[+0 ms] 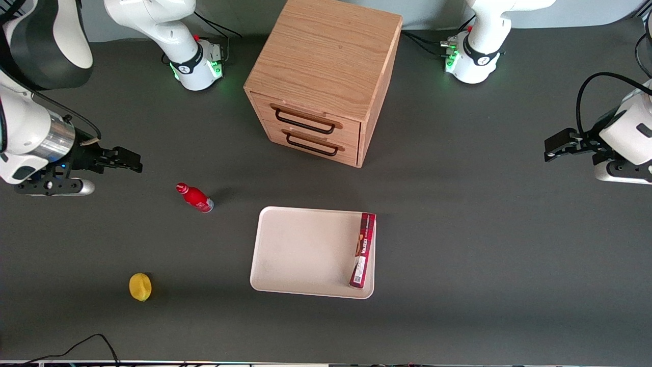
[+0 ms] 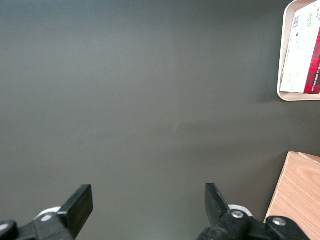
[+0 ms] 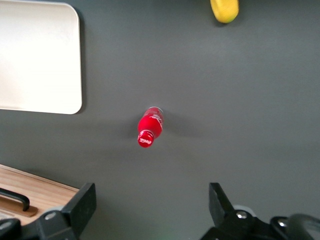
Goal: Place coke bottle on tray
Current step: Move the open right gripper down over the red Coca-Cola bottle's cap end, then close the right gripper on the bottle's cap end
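Observation:
The coke bottle (image 1: 195,198), small and red with a red cap and silvery base, stands on the dark table, also seen in the right wrist view (image 3: 150,127). The cream-white tray (image 1: 300,250) lies nearer the front camera than the wooden drawer cabinet; its rounded corner shows in the right wrist view (image 3: 40,60). My right gripper (image 1: 133,162) hovers high above the table at the working arm's end, a short way from the bottle. It is open and empty, its fingers (image 3: 82,202) wide apart above bare table.
A long flat red snack box (image 1: 363,250) lies on the tray along the edge toward the parked arm. A yellow lemon (image 1: 140,286) sits near the front edge, also in the right wrist view (image 3: 224,10). The two-drawer wooden cabinet (image 1: 321,76) stands mid-table.

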You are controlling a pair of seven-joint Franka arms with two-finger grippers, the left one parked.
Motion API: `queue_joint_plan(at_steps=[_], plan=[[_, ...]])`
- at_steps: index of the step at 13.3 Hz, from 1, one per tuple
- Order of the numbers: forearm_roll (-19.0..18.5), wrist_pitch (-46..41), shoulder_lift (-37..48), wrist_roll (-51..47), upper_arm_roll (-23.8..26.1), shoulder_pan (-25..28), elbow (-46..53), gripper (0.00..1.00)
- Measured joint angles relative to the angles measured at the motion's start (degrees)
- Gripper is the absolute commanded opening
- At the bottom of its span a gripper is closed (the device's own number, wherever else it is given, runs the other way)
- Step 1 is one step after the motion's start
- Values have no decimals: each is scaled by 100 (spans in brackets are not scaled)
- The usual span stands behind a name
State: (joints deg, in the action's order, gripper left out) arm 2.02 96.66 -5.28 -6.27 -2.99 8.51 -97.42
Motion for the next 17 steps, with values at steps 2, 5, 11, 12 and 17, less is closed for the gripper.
queue_joint_plan(at_steps=[2, 5, 11, 12, 17], plan=[[-1, 723, -149, -96, 199, 8, -524, 100], [-2, 1818, -306, -185, 379, 13, -1367, 100], [-5, 2641, -303, -185, 382, 1, -2290, 85], [-5, 2729, -291, -185, 382, -7, -2351, 79], [-5, 2953, -227, -185, 381, -24, -2614, 3]])
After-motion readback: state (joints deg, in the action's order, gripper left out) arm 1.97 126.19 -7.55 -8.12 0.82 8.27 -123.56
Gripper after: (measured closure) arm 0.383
